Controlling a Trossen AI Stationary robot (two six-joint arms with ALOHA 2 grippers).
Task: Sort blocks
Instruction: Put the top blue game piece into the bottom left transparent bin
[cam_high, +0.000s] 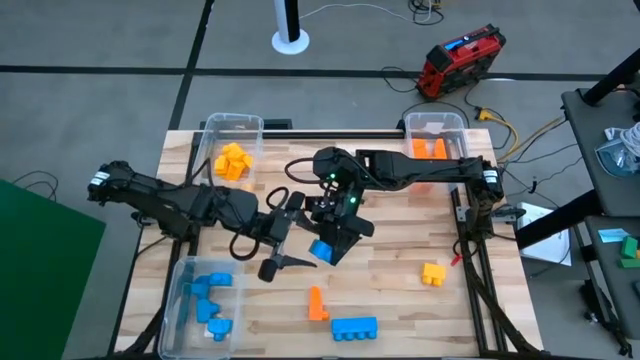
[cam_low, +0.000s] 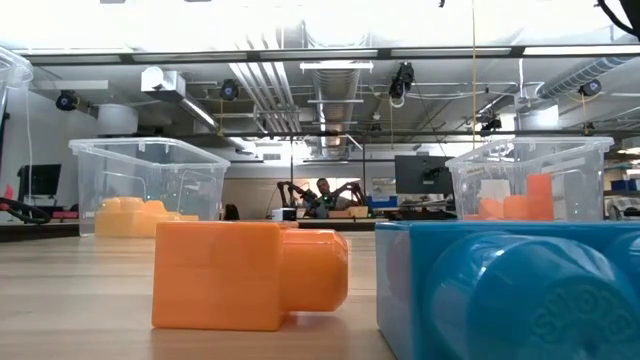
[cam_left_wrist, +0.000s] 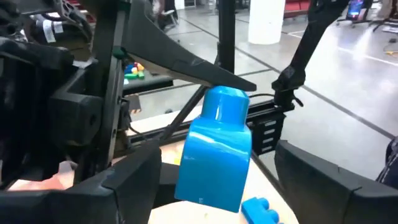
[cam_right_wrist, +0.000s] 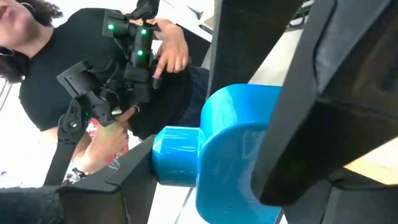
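My right gripper (cam_high: 333, 238) is shut on a blue block (cam_high: 322, 250) over the middle of the table. My left gripper (cam_high: 303, 238) is open just left of it. In the left wrist view its two fingers stand on either side of the blue block (cam_left_wrist: 214, 149), and I cannot tell whether they touch it. Loose on the table near the front lie an orange block (cam_high: 317, 303), a blue block (cam_high: 353, 327) and a yellow block (cam_high: 433, 273). My right gripper pinches the blue block between its two fingers, coming from above and slanting down. One finger (cam_left_wrist: 186, 59) lies on the round stud's top (cam_left_wrist: 227, 93). The other finger (cam_right_wrist: 298, 112) covers the block's opposite end. The block sits tilted and seems clear of the table.
Three clear bins stand on the table: one with yellow blocks (cam_high: 233, 160) at the far left, one with orange blocks (cam_high: 432, 148) at the far right, one with blue blocks (cam_high: 207, 300) at the near left. A person (cam_right_wrist: 74, 68) shows beyond the table.
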